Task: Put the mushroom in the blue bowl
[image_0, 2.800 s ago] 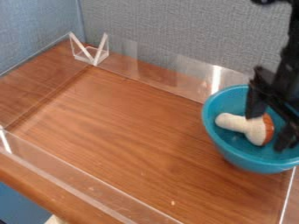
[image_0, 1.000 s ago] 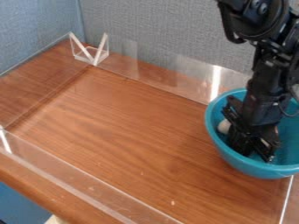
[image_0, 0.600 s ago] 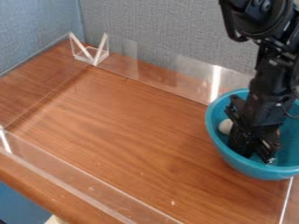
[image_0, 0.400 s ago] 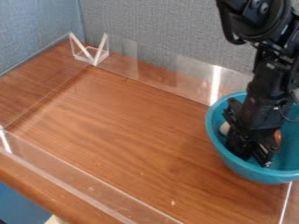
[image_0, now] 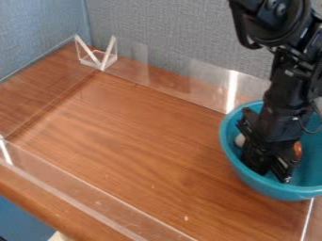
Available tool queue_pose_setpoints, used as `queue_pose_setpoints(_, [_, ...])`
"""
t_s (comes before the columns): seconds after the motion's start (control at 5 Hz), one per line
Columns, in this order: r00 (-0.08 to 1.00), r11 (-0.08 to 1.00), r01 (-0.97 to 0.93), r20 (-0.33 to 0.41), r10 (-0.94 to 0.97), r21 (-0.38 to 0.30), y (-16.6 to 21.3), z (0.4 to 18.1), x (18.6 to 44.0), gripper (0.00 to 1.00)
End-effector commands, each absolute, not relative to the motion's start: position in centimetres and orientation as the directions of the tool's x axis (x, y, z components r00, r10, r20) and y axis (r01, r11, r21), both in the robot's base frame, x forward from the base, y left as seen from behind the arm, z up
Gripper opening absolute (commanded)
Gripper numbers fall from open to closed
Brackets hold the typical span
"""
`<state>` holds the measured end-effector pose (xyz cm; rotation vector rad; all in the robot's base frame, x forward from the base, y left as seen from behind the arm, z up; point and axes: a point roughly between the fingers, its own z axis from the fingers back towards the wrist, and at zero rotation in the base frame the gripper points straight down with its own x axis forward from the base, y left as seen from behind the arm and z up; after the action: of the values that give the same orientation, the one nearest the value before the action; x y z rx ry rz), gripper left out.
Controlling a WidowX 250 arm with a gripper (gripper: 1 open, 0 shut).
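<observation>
The blue bowl (image_0: pixel 258 181) sits at the right edge of the wooden table. My gripper (image_0: pixel 268 162) points straight down inside it, low near the bottom, with its fingers together. The mushroom lies in the bowl, mostly hidden behind the gripper. Only the cream end of its stem (image_0: pixel 240 141) shows at the left of the fingers and a bit of its orange cap (image_0: pixel 298 147) at the right. Whether the fingers touch or pinch it, I cannot tell.
A low clear plastic wall (image_0: pixel 176 73) rings the wooden tabletop (image_0: pixel 120 132). A small clear triangular stand (image_0: pixel 96 54) is at the back left corner. A grey-blue backdrop rises behind.
Since the earliest frame the gripper has come down into the bowl, over the mushroom that lay in plain sight. Over the last second it has hardly shifted.
</observation>
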<state>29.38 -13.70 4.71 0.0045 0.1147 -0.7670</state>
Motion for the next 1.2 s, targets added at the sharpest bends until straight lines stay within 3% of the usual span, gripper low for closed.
queue_pose_setpoints(0.0, [0.728, 0.728, 0.686, -0.024, -0.686, -0.007, -14.1, 7.9, 30.1, 0.0])
queue_pose_setpoints(0.4, [0.674, 0.675, 0.738, -0.033, -0.738, -0.009, -14.1, 8.6, 29.9, 0.0])
queue_pose_setpoints(0.8, [0.72, 0.721, 0.693, -0.035, -0.693, -0.006, -13.1, 10.1, 33.4, 0.0])
queue_pose_setpoints(1.0, [0.741, 0.741, 0.671, -0.009, -0.671, 0.022, -12.4, 11.9, 35.5, 0.0])
